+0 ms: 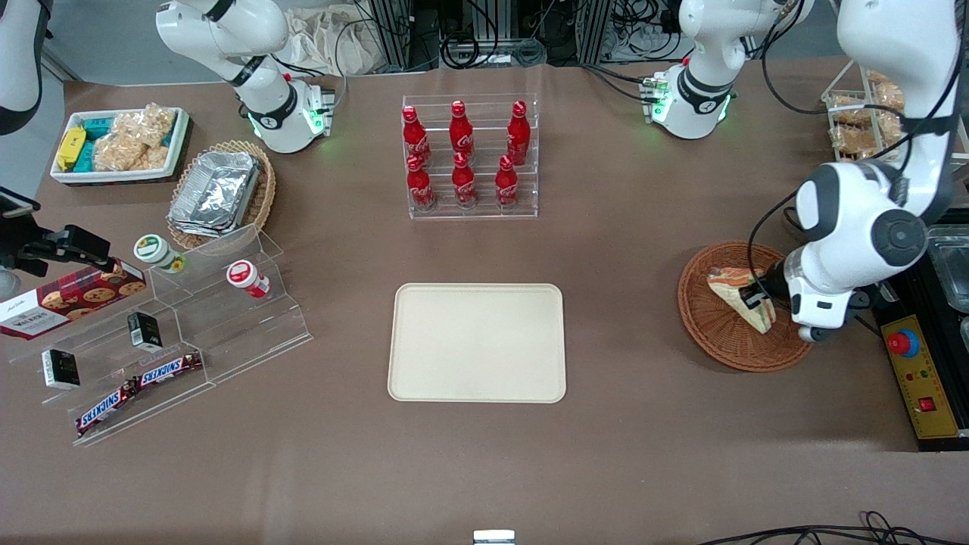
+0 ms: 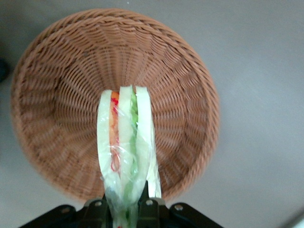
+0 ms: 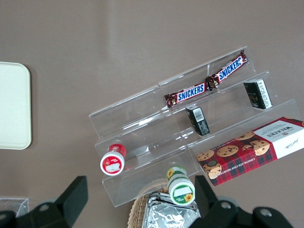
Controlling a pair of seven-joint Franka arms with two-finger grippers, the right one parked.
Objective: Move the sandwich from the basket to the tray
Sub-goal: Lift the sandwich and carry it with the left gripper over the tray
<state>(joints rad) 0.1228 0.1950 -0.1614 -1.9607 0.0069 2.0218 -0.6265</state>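
Observation:
The sandwich (image 1: 738, 295), a wrapped triangular wedge of pale bread with orange, red and green layers (image 2: 126, 142), stands on edge over the round reddish-brown wicker basket (image 1: 704, 318). My left gripper (image 1: 757, 297) is shut on the sandwich, its black fingers (image 2: 97, 211) pressing the wrapped end from both sides. In the wrist view the basket (image 2: 61, 95) lies below the held wedge. The cream tray (image 1: 477, 342) lies flat at the table's middle, toward the parked arm from the basket, with nothing on it.
A clear rack of red cola bottles (image 1: 468, 155) stands farther from the front camera than the tray. A control box with a red button (image 1: 916, 378) sits beside the basket at the working arm's end. Acrylic steps with snacks (image 1: 159, 341) lie toward the parked arm's end.

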